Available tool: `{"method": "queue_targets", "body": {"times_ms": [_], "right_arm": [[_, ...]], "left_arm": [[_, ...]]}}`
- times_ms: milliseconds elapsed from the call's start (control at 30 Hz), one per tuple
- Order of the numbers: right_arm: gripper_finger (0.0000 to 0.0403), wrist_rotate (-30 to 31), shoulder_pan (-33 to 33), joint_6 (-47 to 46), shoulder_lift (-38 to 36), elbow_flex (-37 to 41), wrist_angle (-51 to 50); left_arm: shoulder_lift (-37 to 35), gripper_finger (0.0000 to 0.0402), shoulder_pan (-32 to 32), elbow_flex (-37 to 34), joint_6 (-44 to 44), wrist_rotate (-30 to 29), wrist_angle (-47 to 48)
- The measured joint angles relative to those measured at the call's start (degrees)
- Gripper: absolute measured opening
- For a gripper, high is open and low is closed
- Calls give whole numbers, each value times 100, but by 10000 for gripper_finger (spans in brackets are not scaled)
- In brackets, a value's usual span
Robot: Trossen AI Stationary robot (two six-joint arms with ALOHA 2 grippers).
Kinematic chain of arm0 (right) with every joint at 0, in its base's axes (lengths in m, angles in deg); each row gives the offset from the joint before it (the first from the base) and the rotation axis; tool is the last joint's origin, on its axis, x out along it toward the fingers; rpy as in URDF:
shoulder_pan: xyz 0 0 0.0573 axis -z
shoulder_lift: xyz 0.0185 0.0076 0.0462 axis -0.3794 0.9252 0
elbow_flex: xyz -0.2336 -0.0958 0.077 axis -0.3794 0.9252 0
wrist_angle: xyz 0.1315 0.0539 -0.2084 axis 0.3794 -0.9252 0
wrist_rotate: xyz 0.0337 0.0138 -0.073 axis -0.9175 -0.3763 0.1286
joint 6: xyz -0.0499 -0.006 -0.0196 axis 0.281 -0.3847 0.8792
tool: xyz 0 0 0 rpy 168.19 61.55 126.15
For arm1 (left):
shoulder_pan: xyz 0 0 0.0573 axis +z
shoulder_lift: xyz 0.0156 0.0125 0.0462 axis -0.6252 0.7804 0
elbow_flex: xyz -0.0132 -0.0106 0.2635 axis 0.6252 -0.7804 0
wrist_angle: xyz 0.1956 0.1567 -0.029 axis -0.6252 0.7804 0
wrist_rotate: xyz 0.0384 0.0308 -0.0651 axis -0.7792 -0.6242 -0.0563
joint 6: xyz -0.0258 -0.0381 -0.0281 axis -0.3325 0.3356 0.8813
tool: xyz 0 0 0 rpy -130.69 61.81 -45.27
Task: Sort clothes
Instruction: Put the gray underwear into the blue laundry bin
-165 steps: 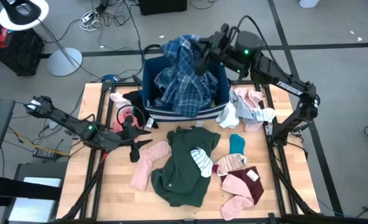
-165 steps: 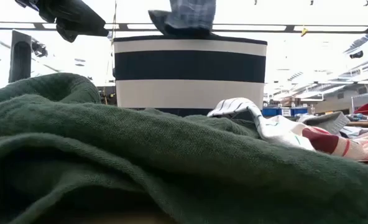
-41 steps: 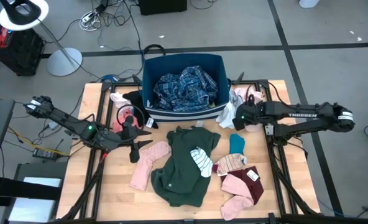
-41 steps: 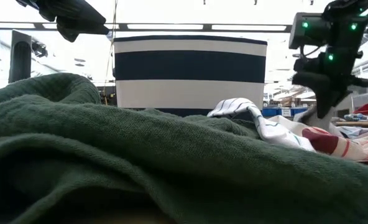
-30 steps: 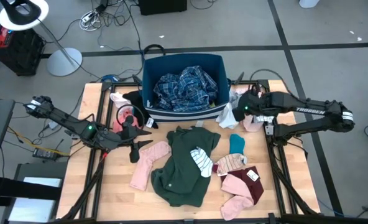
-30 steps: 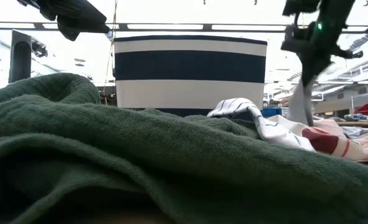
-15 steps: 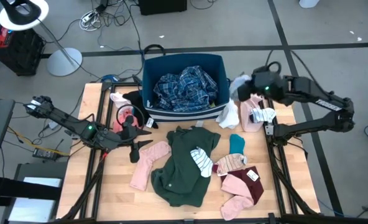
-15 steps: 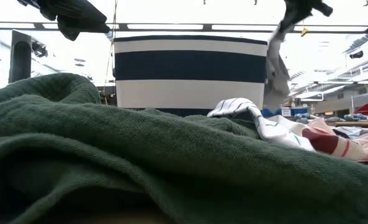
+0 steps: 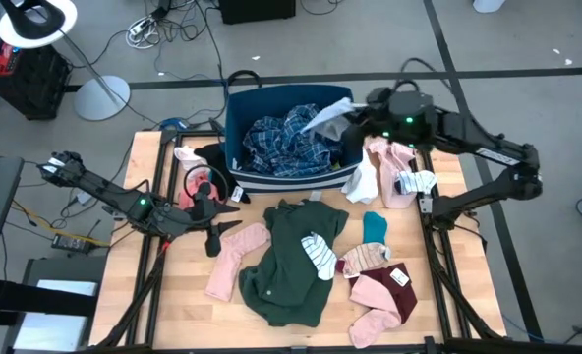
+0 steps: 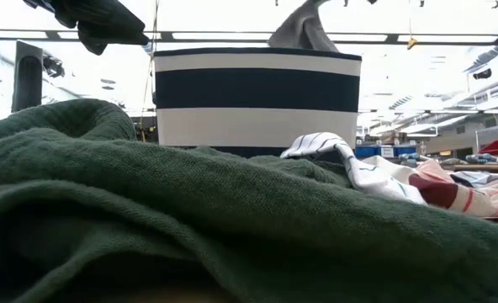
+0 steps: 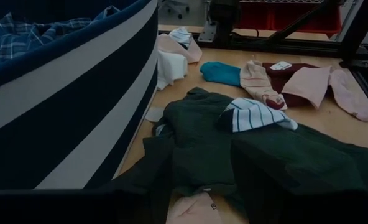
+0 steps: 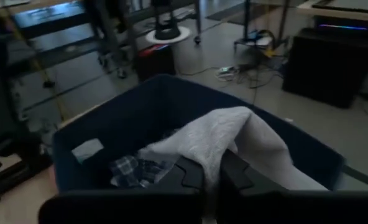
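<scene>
Right tool (image 9: 355, 115) raised, clamped; left tool (image 9: 212, 236) lower.

The wooden table (image 9: 173, 295) carries the striped bin (image 9: 289, 179), a green top (image 9: 291, 261), and scattered small garments (image 9: 379, 285).

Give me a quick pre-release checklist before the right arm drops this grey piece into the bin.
1. Right end effector shut on the grey garment: ok.
2. Garment over the bin opening, not outside its rim: ok; in the high view it hangs above the bin's right part.
3. Room in the bin: ok; little besides the plaid shirt shows inside.
4. Garment free of the pile on the table: ok; nothing trails from it.
5. Left end effector away from the bin: ok; it waits by the table's left side.
</scene>
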Motion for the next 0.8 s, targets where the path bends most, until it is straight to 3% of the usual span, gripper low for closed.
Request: {"method": "queue_targets", "body": {"times_ms": [467, 800], "right_arm": [[57, -1131, 12, 447, 1297, -19, 1082], [116, -1693, 190, 544, 1419, -19, 1019]], "left_arm": [[0, 163, 0, 0, 2, 2, 24], [0, 163, 0, 0, 2, 7, 26]]}}
